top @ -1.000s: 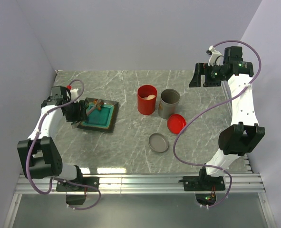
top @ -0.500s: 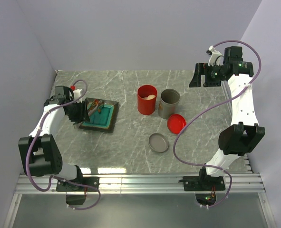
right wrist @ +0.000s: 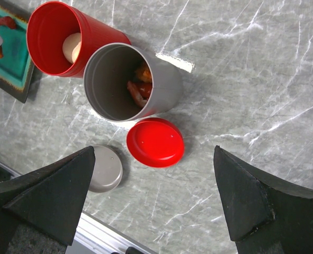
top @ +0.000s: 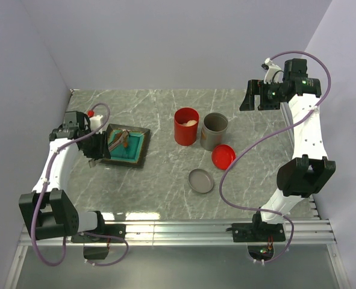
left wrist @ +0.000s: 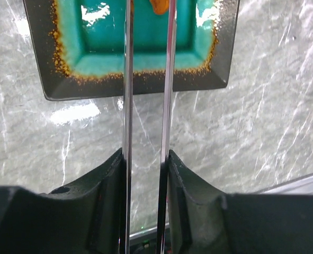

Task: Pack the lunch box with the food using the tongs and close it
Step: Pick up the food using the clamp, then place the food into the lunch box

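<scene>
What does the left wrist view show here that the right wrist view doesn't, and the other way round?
Only left wrist: the left fingers clamping both arms of the tongs. Only right wrist: the red lunch box with two pale pieces inside, the grey canister holding orange-red pieces, the red lid, the grey lid. Both: the teal tray with food on it, and the marble table.

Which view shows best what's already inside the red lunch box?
Right wrist: it looks down into the open lunch box, showing two pale egg-like pieces inside. The top external view shows the box obliquely, with only a pale bit at the rim. The left wrist view misses it.
</scene>
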You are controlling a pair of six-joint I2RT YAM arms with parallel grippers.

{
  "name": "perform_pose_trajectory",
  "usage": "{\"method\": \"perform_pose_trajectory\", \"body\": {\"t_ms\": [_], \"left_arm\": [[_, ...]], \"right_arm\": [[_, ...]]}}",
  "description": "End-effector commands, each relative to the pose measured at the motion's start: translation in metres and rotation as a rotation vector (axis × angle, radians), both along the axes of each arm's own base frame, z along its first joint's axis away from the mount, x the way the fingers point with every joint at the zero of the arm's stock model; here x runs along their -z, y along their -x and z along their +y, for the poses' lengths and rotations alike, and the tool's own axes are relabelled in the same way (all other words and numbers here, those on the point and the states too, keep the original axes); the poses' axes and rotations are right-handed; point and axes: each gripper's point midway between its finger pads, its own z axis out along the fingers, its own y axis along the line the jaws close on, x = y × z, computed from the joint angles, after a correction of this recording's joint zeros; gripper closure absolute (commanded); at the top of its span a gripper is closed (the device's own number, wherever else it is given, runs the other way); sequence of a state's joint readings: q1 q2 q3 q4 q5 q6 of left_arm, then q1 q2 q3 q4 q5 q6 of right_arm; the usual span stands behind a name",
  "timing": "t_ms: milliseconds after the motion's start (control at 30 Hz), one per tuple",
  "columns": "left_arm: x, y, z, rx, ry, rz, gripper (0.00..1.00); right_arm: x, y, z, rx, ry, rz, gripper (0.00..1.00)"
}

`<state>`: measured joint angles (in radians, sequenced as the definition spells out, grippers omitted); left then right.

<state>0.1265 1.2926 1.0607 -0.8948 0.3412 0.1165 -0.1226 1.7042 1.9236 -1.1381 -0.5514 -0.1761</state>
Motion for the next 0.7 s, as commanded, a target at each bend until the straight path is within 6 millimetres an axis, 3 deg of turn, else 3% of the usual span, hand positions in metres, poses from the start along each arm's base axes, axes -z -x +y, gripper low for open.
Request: {"method": "perform_pose_trajectory", "body": {"t_ms": [0,200,300,400,433,500,600,667], "left_arm": [[-0.021,-0.001,0.001,0.042,-0.027,-0.045,0.77],[-0.034,0.007,-0.009,0.125,0.011,-0.059,0.87],[-0.057,0.003,-0.024,0.192,0.060,-0.126,0.90],[-0.092,-0.009,-0.046,0.279,0.094,-0.225,0.91],[-0.113,-0.014,-0.062,0.337,0.127,-0.275,0.91],[-0.130,-0.019,-0.074,0.369,0.164,-0.315,0.91],[-0.159,-0.027,-0.123,0.504,0.231,-0.389,0.91],[-0.176,-0.044,-0.147,0.538,0.264,-0.460,0.91]], "right_arm": [[-0.006,-0.003,0.001,-0.007,-0.014,-0.026,0.00],[-0.006,-0.003,0.001,-0.009,-0.010,-0.030,0.00],[-0.005,-0.003,0.002,-0.012,-0.011,-0.031,0.00],[-0.005,-0.004,0.003,-0.014,-0.021,-0.030,0.00],[-0.005,-0.003,0.004,-0.015,-0.027,-0.027,0.00],[-0.007,-0.003,0.004,-0.016,-0.027,-0.032,0.00],[-0.006,-0.004,0.004,-0.010,-0.028,-0.034,0.00],[-0.006,-0.005,0.005,-0.011,-0.037,-0.031,0.00]]}}
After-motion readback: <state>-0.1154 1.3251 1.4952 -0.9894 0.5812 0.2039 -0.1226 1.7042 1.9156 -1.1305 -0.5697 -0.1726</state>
